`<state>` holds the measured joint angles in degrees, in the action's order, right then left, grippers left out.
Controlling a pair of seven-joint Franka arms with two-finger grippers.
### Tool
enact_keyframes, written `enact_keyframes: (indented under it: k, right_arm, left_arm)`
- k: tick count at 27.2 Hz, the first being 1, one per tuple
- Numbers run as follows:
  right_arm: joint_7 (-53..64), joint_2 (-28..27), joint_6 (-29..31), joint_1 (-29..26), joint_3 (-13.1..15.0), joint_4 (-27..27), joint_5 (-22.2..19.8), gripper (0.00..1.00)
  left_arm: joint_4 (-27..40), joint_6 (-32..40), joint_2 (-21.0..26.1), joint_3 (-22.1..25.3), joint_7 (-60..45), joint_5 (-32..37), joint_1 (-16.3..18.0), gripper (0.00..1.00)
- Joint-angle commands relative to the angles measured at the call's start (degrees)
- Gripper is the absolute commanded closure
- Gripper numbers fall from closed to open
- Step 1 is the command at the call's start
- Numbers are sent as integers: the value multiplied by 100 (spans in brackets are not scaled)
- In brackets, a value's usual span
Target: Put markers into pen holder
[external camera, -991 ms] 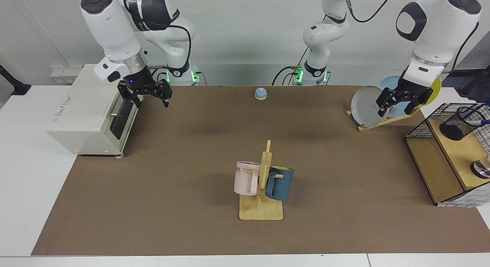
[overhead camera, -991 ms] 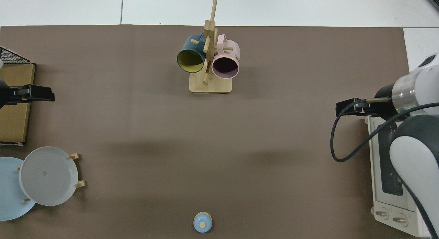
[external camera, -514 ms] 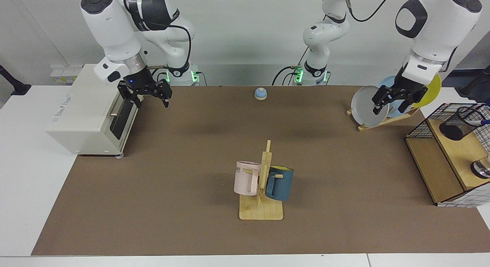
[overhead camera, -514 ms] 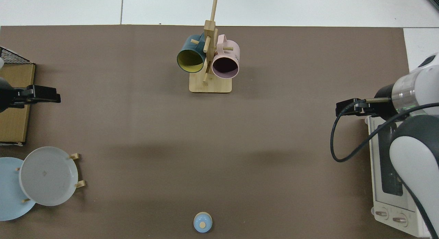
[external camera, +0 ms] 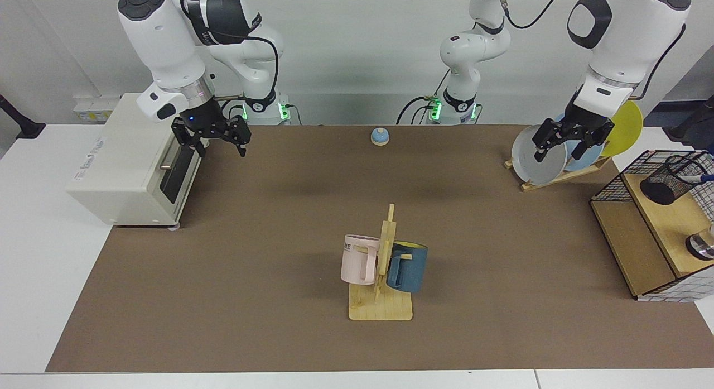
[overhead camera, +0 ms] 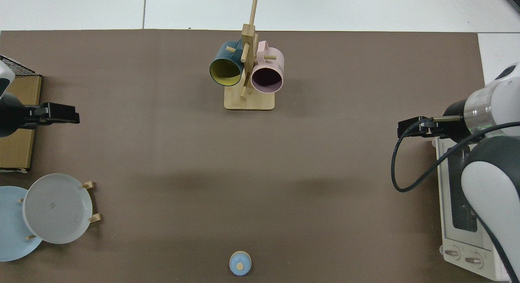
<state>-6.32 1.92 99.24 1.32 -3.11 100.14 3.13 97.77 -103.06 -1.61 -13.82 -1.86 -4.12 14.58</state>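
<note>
My left gripper (external camera: 564,143) hangs open and empty by the plates, the holder (external camera: 667,180) off to its side with the marker (external camera: 697,177) already in it, leaning, blue end out over the rim. Best retreat clear of the basket. Right gripper (external camera: 212,137) waits, open.

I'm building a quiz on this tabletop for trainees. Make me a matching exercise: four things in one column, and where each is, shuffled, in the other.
Things
1. pen holder
2. pink mug
3. left gripper
4. right gripper

Places
A. hanging on the wooden mug tree
B. in the air in front of the tilted plates
C. on the wooden shelf inside the wire basket
D. in the air beside the toaster oven's front

Pairs: 1-C, 2-A, 3-B, 4-D
</note>
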Motion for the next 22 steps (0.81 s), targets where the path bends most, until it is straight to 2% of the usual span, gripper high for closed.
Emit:
enact_keyframes:
  k: [1,3,7,11,18,22]
  right_arm:
    - [131,19,-72,-80,-40,-21,83,0]
    - [131,19,-72,-71,-40,-21,83,0]
    - [131,19,-72,-80,-40,-21,83,0]
    - [139,19,-72,-80,-40,-21,83,0]
    - [139,19,-72,-71,-40,-21,83,0]
    - [139,19,-72,-80,-40,-21,83,0]
  left_arm:
    - [6,58,-120,835,-25,-1,-989,0]
    - [32,58,-181,1179,-17,8,-1368,0]
    - [50,58,-208,1434,-16,43,-1773,0]
    - [120,23,-217,1988,45,245,-2301,0]
    - [102,128,-217,1927,106,306,-2258,0]
    - [85,339,-217,1971,694,403,-2266,0]
